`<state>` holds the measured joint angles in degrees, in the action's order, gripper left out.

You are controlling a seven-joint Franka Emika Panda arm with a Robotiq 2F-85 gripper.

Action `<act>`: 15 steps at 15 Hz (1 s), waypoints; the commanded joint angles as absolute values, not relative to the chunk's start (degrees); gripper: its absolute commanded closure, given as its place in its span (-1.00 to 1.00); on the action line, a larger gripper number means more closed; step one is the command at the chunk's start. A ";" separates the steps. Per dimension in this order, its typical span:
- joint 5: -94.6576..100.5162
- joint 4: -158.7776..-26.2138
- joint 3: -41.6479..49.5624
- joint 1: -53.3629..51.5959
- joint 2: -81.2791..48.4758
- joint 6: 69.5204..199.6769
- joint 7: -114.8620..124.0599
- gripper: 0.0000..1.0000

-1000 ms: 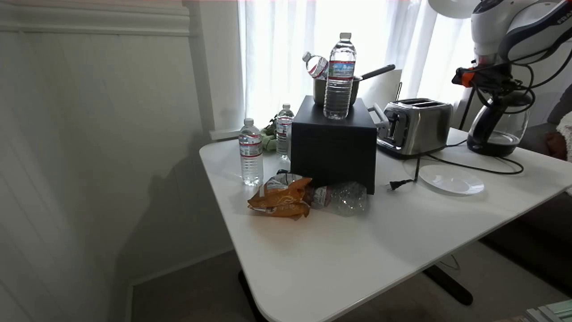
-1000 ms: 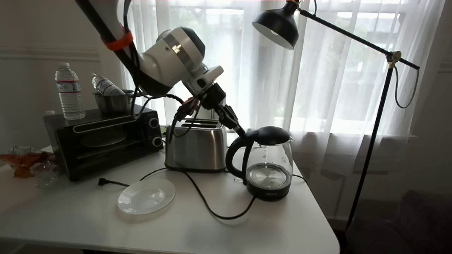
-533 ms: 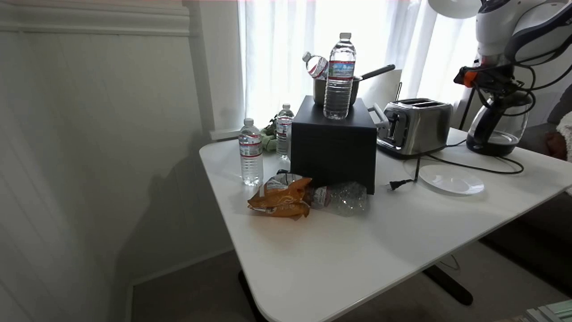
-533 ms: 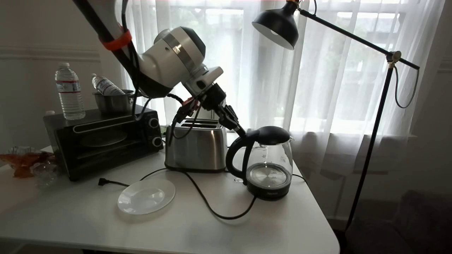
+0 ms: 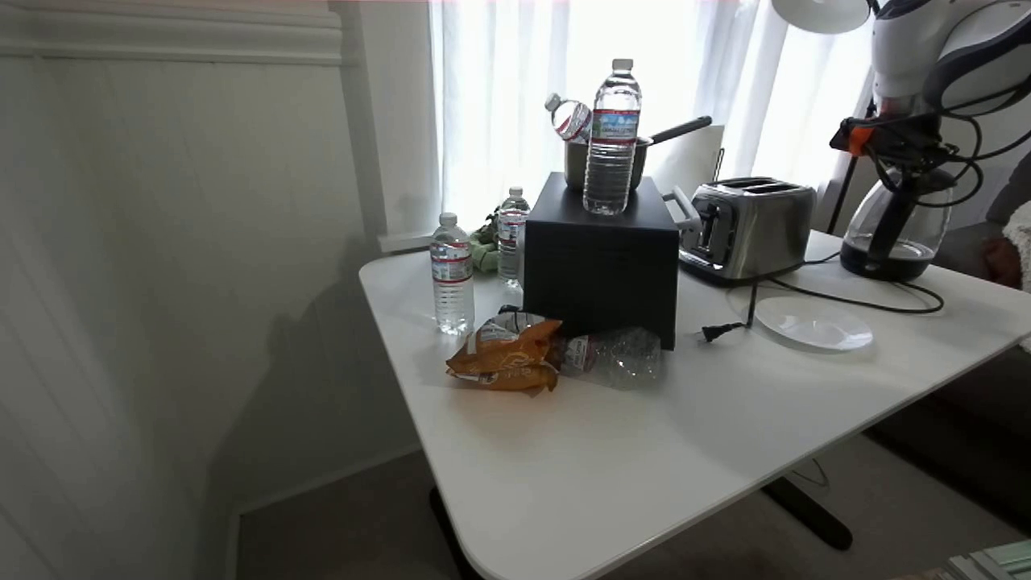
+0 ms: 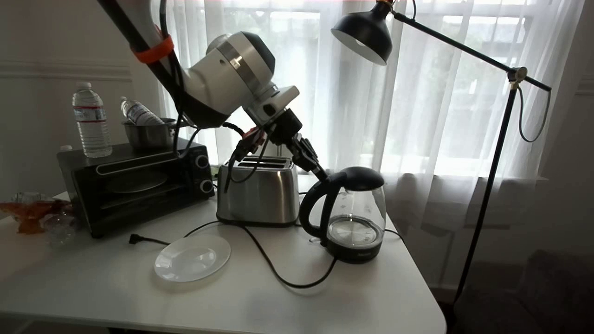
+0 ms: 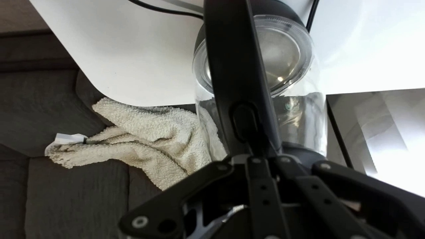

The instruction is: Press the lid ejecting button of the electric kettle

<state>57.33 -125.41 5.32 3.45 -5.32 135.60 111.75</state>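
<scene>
The electric kettle (image 6: 356,206) has a clear glass body, a black base, a curved black handle (image 6: 308,208) and a round black lid (image 6: 364,177) that is down. It also shows in an exterior view (image 5: 902,242) behind cables. My gripper (image 6: 326,178) comes down at a slant, its tips at the top of the handle beside the lid. In the wrist view the gripper (image 7: 260,147) looks shut, with its tips at the lower end of an oval black button (image 7: 245,122) on the handle. The tips look dark there, so how firmly they touch cannot be told.
The silver toaster (image 6: 260,195) stands left of the kettle under my arm. A black toaster oven (image 6: 139,185) bears a pot and bottles. A white plate (image 6: 192,258) and a black cord (image 6: 278,273) lie in front. A lamp (image 6: 366,35) hangs above. The table edge is close by the kettle.
My arm and gripper have moved a little to the right in both exterior views. The kettle has turned and shifted slightly, its handle moving the same way. The lid stays down.
</scene>
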 commanded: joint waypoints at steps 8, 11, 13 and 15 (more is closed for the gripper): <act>55.92 -127.25 5.81 4.32 -4.99 135.67 107.40 0.96; 57.90 -127.27 5.77 4.06 -6.00 136.27 108.65 0.95; 59.51 -127.34 5.71 3.90 -6.85 137.46 109.41 0.97; 61.22 -127.49 5.82 4.03 -7.66 139.19 110.55 0.96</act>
